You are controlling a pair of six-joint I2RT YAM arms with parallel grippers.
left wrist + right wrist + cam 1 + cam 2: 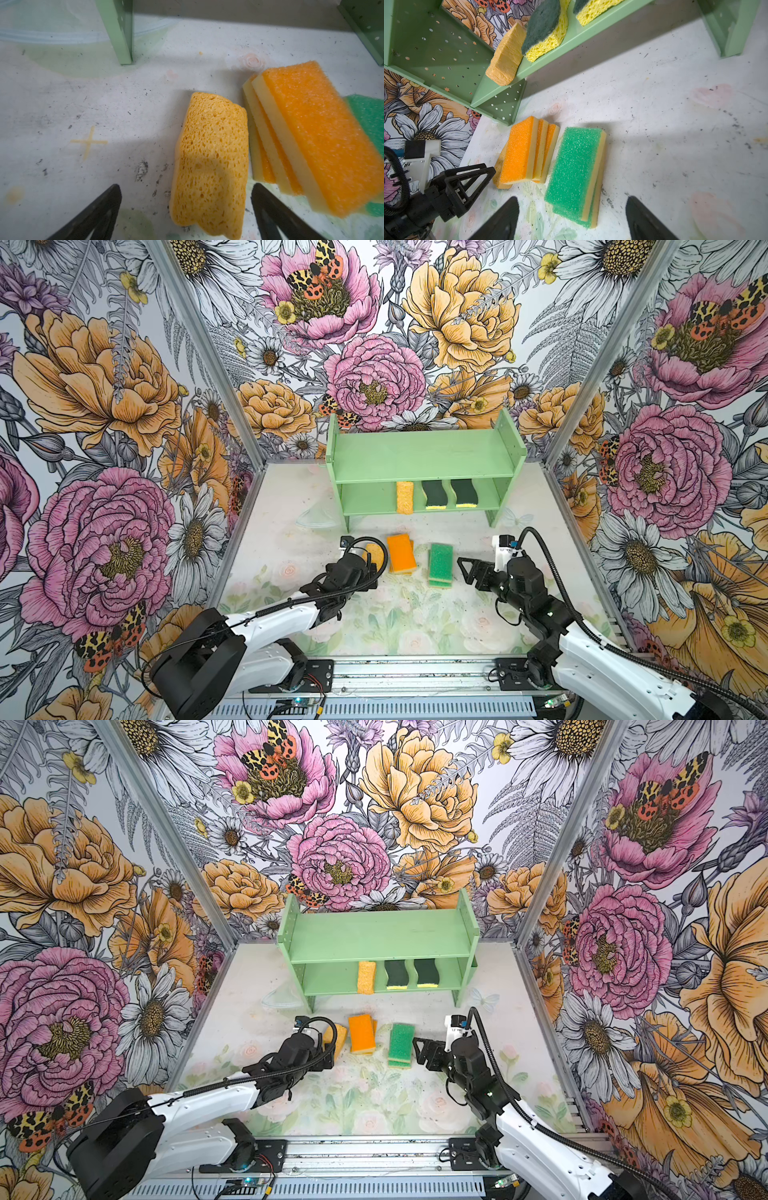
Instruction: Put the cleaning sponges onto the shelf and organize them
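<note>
Yellow porous sponge (pixel 212 162) lies between the left gripper's (pixel 187 188) widely spread jaws; rightwards, stacked orange-topped sponges (pixel 401 558), stacked green-topped sponges (pixel 441 562), then the right gripper (pixel 573 199), jaws parted, empty. Behind, the mint-green wooden shelf's (pixel 419 452) lower tier holds three more sponges (pixel 434 493).

Wide-apart jaws flank the porous yellow sponge (pixel 212 166), beside stacked orange-topped sponges (pixel 311 133).

The yellow sponge (pixel 212 158) looks porous, the orange-topped sponge (pixel 322 135) fuzzy-rough, the painted shelf (pixel 419 456) matt.
</note>
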